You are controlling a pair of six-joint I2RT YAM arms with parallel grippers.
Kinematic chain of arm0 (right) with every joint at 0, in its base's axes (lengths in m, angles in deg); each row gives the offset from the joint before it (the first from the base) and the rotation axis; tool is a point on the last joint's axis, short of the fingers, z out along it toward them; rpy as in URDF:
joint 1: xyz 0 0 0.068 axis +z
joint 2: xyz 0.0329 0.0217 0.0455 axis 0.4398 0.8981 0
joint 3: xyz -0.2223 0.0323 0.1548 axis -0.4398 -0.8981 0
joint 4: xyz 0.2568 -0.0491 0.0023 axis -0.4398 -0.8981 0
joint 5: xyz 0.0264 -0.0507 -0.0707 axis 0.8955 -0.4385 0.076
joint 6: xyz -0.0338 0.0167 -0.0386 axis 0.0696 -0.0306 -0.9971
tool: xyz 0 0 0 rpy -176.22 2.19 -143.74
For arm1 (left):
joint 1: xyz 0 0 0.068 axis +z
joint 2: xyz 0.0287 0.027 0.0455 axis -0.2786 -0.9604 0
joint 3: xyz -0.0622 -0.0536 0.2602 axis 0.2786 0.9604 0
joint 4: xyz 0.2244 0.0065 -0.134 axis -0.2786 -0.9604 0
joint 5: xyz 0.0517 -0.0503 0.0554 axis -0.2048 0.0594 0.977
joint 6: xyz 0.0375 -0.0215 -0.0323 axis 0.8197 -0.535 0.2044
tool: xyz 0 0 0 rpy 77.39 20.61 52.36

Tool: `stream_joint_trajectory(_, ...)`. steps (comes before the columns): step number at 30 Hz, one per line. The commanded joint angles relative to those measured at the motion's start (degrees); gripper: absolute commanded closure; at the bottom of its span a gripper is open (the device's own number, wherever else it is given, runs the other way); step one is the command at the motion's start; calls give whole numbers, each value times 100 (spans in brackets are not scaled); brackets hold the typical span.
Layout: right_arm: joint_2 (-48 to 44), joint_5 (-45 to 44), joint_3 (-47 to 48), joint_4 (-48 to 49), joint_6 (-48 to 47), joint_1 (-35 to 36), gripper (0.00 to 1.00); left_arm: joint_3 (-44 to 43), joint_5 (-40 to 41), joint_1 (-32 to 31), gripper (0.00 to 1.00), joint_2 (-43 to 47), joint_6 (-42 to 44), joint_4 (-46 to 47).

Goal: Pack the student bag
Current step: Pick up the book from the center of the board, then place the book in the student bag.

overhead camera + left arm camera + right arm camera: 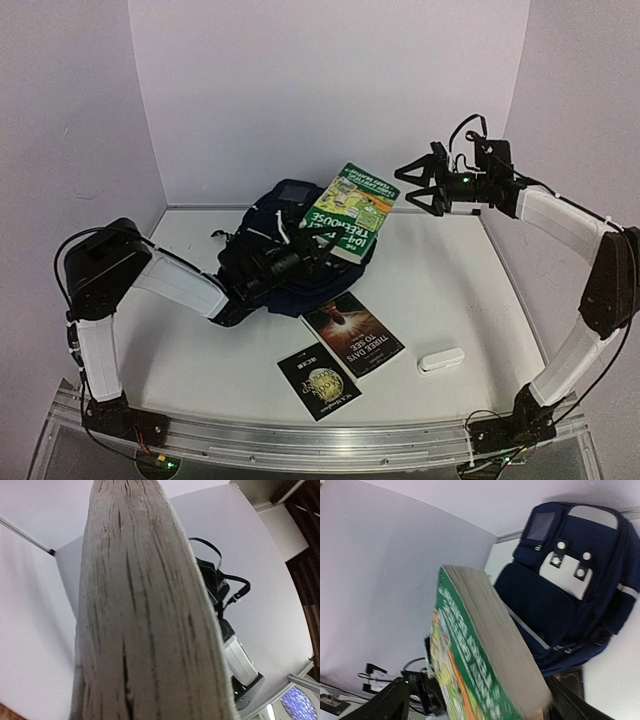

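The student bag is a dark navy backpack lying at the middle back of the table, and it also fills the upper right of the right wrist view. A thick green paperback stands tilted above its right side. My left gripper reaches over the bag and is shut on the book's lower edge. In the left wrist view the book's grey page edge fills the middle of the frame and hides the fingers. My right gripper hangs open just right of the book, which stands between its wide fingers without touching them.
In front of the bag lie a dark book with a reddish cover and a smaller black book. A small white case lies to their right. White walls close the table at the back and on both sides.
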Motion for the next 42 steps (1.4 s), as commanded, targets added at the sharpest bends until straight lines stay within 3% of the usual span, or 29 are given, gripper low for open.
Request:
stream_joint_trajectory(1, 153, -767, 870, -1198, -1402, 2, 8, 681, 1038, 347, 100, 1588, 556, -558)
stream_joint_trajectory(6, 661, -1308, 1543, -2114, -2206, 361, 9, 1113, 1816, 416, 100, 3163, 1077, -2775)
stream_joint_trajectory(13, 1539, -2486, 2609, -3118, -3358, 1575, 14, 1992, 2407, 430, 100, 5089, 1122, -4372)
stream_joint_trajectory(20, 2538, -3751, 3684, -3663, -4499, 2887, 33, 2438, 3284, 389, 100, 6746, 764, -6116)
stream_joint_trajectory(30, 3726, -4598, 4797, -3734, -5005, 4018, 44, 2637, 3753, 369, 100, 7486, 249, -7184)
stream_joint_trajectory(42, 4880, -5438, 5493, -3660, -5075, 4211, 47, 2680, 3690, 363, 100, 7676, 198, -7527)
